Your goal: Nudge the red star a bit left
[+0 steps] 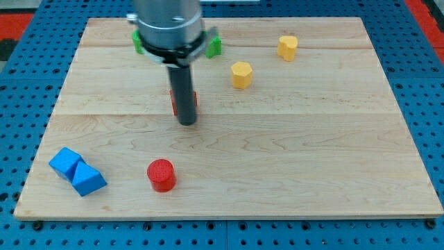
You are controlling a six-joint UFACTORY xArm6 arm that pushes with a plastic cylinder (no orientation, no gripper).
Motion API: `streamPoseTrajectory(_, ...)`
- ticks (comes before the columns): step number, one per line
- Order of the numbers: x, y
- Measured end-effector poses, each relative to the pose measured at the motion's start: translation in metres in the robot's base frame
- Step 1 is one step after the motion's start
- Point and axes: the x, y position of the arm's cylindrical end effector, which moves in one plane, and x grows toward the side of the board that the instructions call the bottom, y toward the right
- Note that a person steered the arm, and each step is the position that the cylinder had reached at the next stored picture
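Note:
The red star (174, 101) lies near the middle of the wooden board (291, 160), mostly hidden behind my rod; only red slivers show on either side. My tip (186, 122) rests on the board right in front of the star, touching or nearly touching its lower edge.
A red cylinder (161, 174) sits at the view's lower left. Two blue blocks (66, 162) (88, 180) lie at the far lower left. Two yellow blocks (241, 74) (287, 47) sit at upper right. Green blocks (214, 46) (137, 43) show beside the arm's body.

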Motion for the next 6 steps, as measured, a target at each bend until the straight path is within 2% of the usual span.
streamPoseTrajectory(1, -0.008, 0.03)
streamPoseTrajectory(2, -0.022, 0.025)
streamPoseTrajectory(3, -0.022, -0.012)
streamPoseTrajectory(4, -0.003, 0.013)
streamPoseTrajectory(5, 0.095, 0.045)
streamPoseTrajectory(6, 0.157, 0.036)
